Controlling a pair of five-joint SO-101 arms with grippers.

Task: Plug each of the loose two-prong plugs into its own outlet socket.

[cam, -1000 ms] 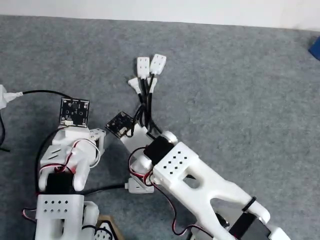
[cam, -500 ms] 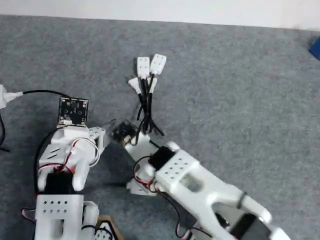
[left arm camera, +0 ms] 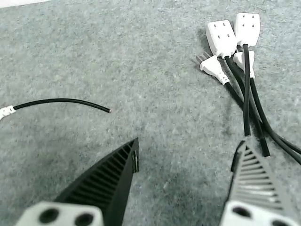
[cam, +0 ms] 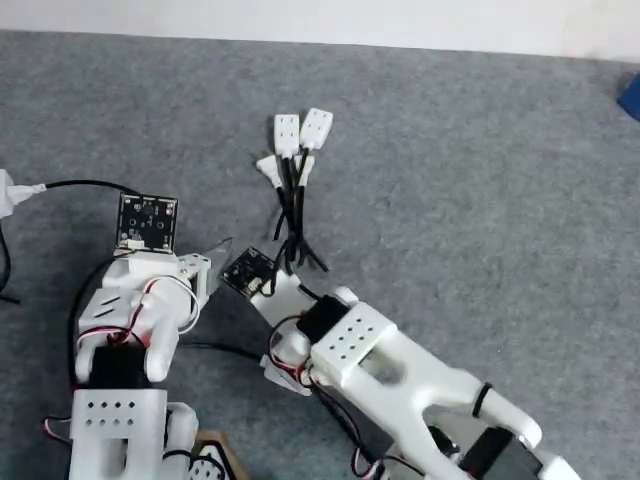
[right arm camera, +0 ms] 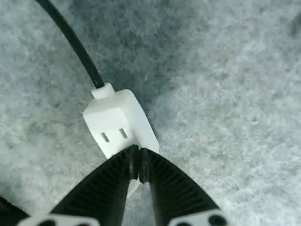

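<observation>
White outlet sockets [cam: 286, 133], 2 of them, lie side by side on the grey carpet [cam: 480, 200], toward 12 o'clock from the middle of the high view. Their slots face up and hold nothing. The 2 loose 2-prong plugs [cam: 268, 166] lie just at the sockets' 6 o'clock, one off toward 7 and the other toward 5. Neither plug is seated in a socket. In the left wrist view the nearer plug [left arm camera: 211, 66] rests on its side with its bare prongs pointing away from the sockets [left arm camera: 221, 37]. Black cords [cam: 292, 215] run from sockets and plugs in a loose bundle toward 6 o'clock and end beside the right arm's wrist.

A 3rd socket [right arm camera: 120, 125] lies flat on the carpet under the right gripper [right arm camera: 139, 162], with 2 slots up and its own black cord [right arm camera: 70, 37] leaving the far end. The right gripper's jaws are closed tip to tip over this socket's near edge. They do not pinch it. The right arm [cam: 400, 380] comes in from 5 o'clock in the high view.

The left gripper [left arm camera: 188, 149] has its jaws spread wide with bare carpet between them. The left arm [cam: 135, 320] sits at 8 o'clock. A separate black cord [cam: 80, 185] curves at 9 o'clock, its white end at the frame's edge
</observation>
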